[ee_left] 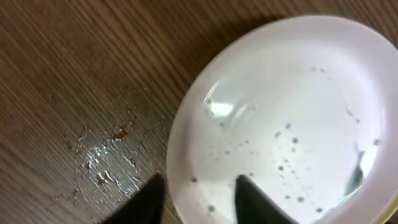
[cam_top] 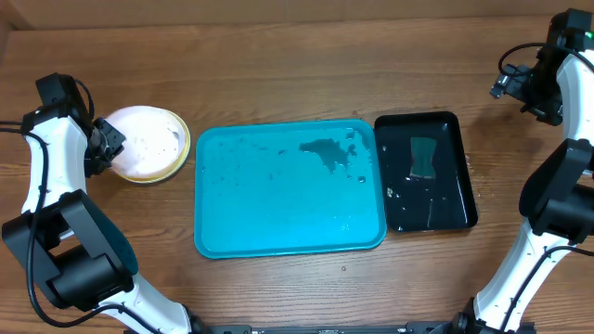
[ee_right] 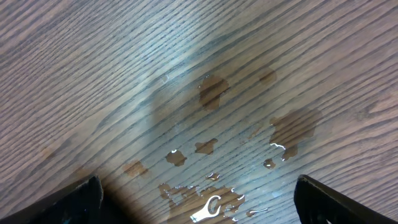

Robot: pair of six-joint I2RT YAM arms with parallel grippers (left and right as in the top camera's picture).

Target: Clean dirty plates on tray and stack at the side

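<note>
A stack of plates [cam_top: 148,141] sits on the table left of the tray. The top plate has a white centre with small dark specks and a pinkish rim, and a yellow rim shows beneath it; no teal rim is visible. The top plate fills the right part of the left wrist view [ee_left: 292,118]. My left gripper [cam_top: 109,145] [ee_left: 199,182] is open, with its fingers straddling the plate's left rim, one over the table and one over the plate. The turquoise tray [cam_top: 278,223] holds no plates, only wet smears. My right gripper [cam_top: 515,86] [ee_right: 199,186] is wide open over bare wet table at the far right.
A black tray [cam_top: 457,199] with water and a dark sponge [cam_top: 424,156] stands right of the turquoise tray. Brown crumbs and water drops lie on the wood beside the plates [ee_left: 102,158]. Puddles lie under the right gripper [ee_right: 214,202].
</note>
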